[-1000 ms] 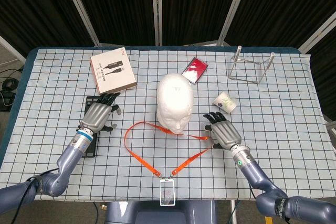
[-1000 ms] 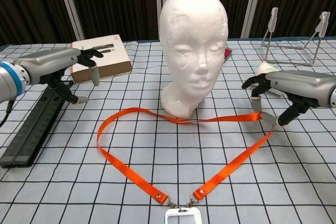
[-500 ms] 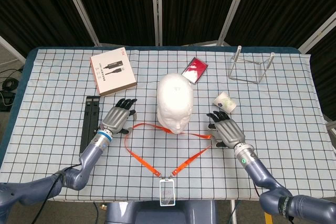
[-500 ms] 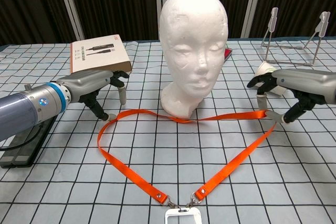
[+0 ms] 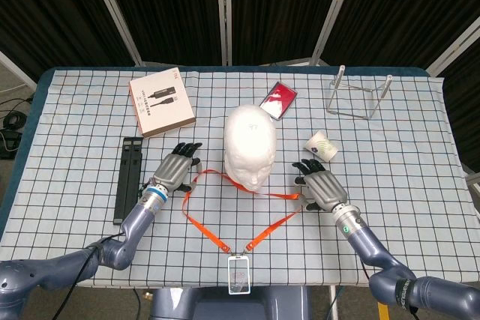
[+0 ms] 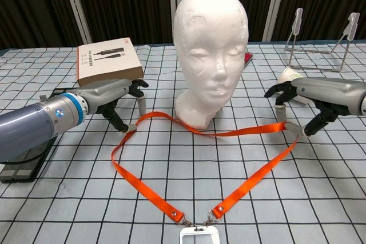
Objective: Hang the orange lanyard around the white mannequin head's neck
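The orange lanyard lay limp on the counter in front of the white mannequin head, badge holder nearest; soft, light webbing, it would likely sag and slide unless taken at two spread points. The left robot hand was still open at the strap left of the head and the right robot hand pinched it to the right, only the right loop side held, not yet lifted.

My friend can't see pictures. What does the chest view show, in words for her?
A white mannequin head stands on a checked table, with an orange lanyard lying flat in front of it, not yet around its neck. The robot's right hand pinches one side of the strap; the left hand is still open at the other.
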Robot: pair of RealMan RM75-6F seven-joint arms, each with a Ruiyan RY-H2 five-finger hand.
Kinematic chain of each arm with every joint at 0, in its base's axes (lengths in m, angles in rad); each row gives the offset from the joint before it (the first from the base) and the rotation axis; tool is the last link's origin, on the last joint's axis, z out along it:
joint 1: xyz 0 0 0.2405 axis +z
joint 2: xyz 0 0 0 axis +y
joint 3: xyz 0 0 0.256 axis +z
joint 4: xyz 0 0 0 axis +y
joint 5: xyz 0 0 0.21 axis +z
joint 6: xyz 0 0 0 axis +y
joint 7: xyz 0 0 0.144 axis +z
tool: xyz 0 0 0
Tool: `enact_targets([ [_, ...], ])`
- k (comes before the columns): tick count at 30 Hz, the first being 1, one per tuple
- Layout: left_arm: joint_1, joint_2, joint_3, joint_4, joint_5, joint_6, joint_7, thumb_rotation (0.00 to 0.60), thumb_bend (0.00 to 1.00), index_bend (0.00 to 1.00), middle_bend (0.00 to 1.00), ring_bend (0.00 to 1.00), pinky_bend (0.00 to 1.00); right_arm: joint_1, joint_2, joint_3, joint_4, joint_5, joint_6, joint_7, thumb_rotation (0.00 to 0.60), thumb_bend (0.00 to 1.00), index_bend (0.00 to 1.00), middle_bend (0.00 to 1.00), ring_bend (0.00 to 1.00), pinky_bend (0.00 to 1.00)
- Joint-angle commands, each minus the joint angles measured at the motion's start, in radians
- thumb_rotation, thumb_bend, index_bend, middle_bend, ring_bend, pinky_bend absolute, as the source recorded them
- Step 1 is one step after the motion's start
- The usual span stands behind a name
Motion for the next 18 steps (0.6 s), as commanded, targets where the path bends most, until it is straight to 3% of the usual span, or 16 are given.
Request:
enact_targets([
  [1, -0.002, 0.005, -0.001, -0.007, 0.003, 0.005, -0.005, 0.6, 0.34, 0.45, 0.0, 0.0, 0.0, 0.0, 0.001, 0.001, -0.004, -0.004, 0.004, 0.0, 0.6, 0.51, 0.73, 0.11, 0.0, 0.0],
  [18, -0.023, -0.04, -0.006, 0.046, -0.012, -0.014, -0.048, 0.6, 0.34, 0.45, 0.0, 0.0, 0.0, 0.0, 0.01, 0.005, -0.015, -0.003, 0.006, 0.002, 0.6, 0.51, 0.73, 0.11, 0.0, 0.0],
])
